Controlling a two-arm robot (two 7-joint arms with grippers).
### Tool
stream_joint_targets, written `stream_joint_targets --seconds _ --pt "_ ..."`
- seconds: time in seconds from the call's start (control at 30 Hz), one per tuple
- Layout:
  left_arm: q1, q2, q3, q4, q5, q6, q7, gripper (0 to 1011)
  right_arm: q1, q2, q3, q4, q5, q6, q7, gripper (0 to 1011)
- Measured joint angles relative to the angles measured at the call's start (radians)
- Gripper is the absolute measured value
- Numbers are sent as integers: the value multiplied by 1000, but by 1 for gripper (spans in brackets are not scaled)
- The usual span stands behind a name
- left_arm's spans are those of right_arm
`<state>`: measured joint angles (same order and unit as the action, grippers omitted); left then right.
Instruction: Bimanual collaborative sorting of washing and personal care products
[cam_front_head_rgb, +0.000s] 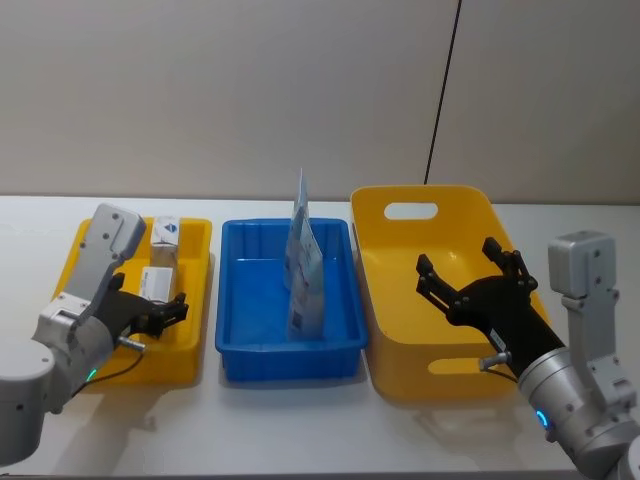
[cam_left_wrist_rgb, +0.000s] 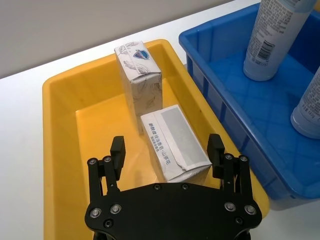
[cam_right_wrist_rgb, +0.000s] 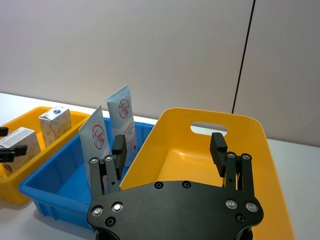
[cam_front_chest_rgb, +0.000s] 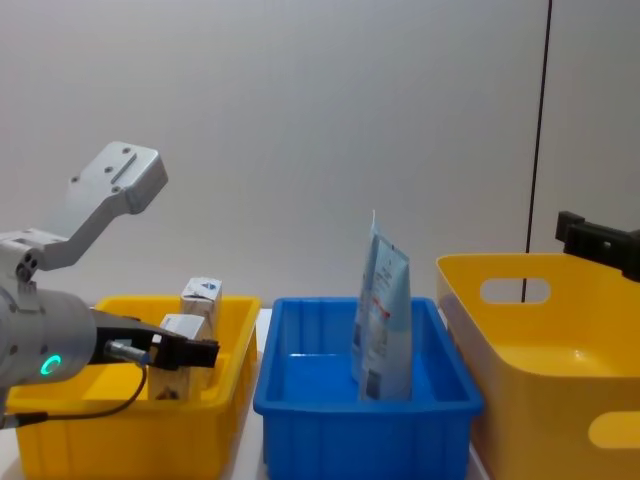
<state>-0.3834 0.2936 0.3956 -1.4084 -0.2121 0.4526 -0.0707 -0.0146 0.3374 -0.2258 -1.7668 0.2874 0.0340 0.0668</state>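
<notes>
The left gripper (cam_left_wrist_rgb: 167, 148) is low in the small yellow bin (cam_front_head_rgb: 196, 300) at the nine o'clock end of the white table (cam_front_head_rgb: 300, 425). Its fingers are spread wide and grip nothing. From where I stand I can't tell whether they touch anything. Just off its fingertips, toward twelve o'clock, a boxy pack (cam_left_wrist_rgb: 172, 142) stands upright on the bin floor with its white face up. Right beyond that, again toward twelve o'clock, a second pack (cam_left_wrist_rgb: 138, 75) stands upright. At three o'clock of this bin, just beside it, is the blue bin (cam_front_head_rgb: 290, 365). In it two pale-blue pouches (cam_right_wrist_rgb: 121, 112) with red-and-white labels stand on end, one just behind the other. Farther toward three o'clock is the large yellow bin (cam_front_head_rgb: 400, 372) with a handle slot in its far wall. The right gripper (cam_right_wrist_rgb: 168, 144) hangs above the near half of that bin, its fingers likewise wide apart and holding nothing.
</notes>
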Motion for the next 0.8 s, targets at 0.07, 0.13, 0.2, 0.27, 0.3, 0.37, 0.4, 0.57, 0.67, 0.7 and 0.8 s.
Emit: stream_joint_targets --seconds 0.07,0.13,0.2,0.27,0.3,0.37,0.4,0.57,0.67,0.7,0.8 --pt "-2 -1 0 3 -1 0 -3 1000 0 0 0 0 0 0 0 1002" --pt "-5 -3 -1 7 -2 0 -7 981 0 0 0 0 0 0 0 1002" --pt "-7 -5 -1 10 -3 0 -11 930 0 0 0 0 0 0 0 1002" --pt "-8 -6 -1 12 -3 0 -13 907 0 0 0 0 0 0 0 1002" --pt "-9 -6 -1 13 -3 0 -14 887 0 0 0 0 0 0 0 1002" --pt "-10 -7 -2 15 -4 0 -16 822 0 0 0 0 0 0 0 1002" --pt "-11 -8 -2 16 -4 0 -17 812 0 0 0 0 0 0 0 1002" --pt "-13 -9 -2 19 -5 0 -21 652 0 0 0 0 0 0 0 1002" --pt "-14 -10 -3 21 -6 0 -22 550 0 0 0 0 0 0 0 1002" --pt "-14 -10 -3 21 -6 0 -23 533 0 0 0 0 0 0 0 1002" --pt "-15 -11 -3 22 -6 0 -24 435 0 0 0 0 0 0 0 1002"
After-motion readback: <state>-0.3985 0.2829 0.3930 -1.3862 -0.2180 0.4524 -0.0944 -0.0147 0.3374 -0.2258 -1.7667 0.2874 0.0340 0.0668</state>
